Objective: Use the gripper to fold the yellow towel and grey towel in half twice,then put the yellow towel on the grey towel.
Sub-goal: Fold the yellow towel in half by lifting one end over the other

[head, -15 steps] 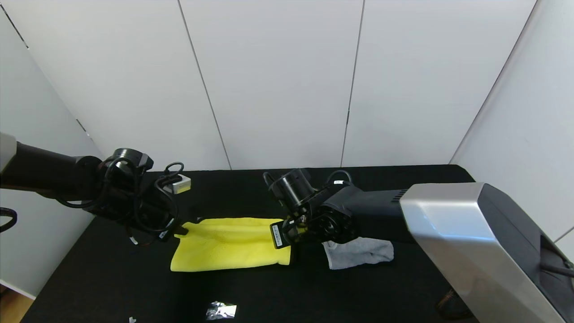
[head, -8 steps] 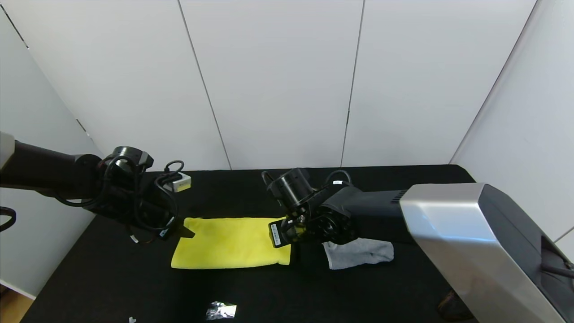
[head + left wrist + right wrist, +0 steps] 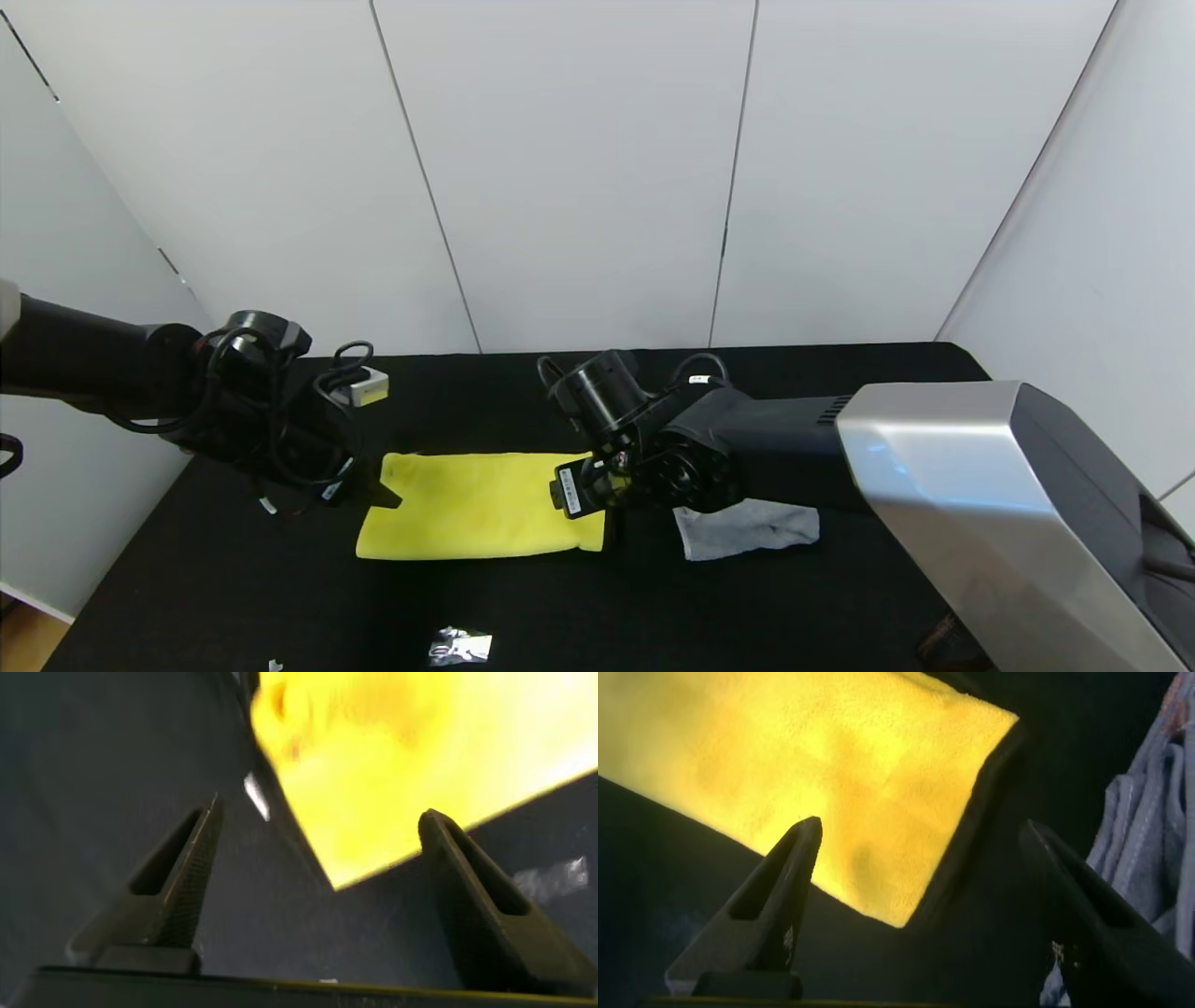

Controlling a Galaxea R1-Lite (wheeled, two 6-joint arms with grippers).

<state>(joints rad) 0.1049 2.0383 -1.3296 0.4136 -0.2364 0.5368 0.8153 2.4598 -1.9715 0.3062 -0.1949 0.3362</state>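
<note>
The yellow towel [image 3: 476, 504] lies flat on the black table as a folded rectangle; it also shows in both wrist views [image 3: 411, 756] [image 3: 813, 756]. My left gripper [image 3: 381, 485] hovers at its near left corner, open, nothing between its fingers [image 3: 177, 877]. Over the towel's right end my right gripper [image 3: 583, 490] is open too, with a corner of the towel below the gap and its fingers [image 3: 766, 905] free of cloth. The grey towel [image 3: 747, 527] lies crumpled to the right, partly hidden by the right arm, and shows at the edge of the right wrist view [image 3: 1148, 812].
A crumpled foil scrap [image 3: 459, 646] and a tiny white bit [image 3: 274, 665] lie near the table's front edge. The black table [image 3: 233, 579] is closed in by white wall panels at the back and sides. The right arm's silver housing [image 3: 980, 504] fills the right foreground.
Both grippers have opened and let go of the yellow towel. Its raised far edge has dropped flat. The left gripper has drawn back slightly to the left.
</note>
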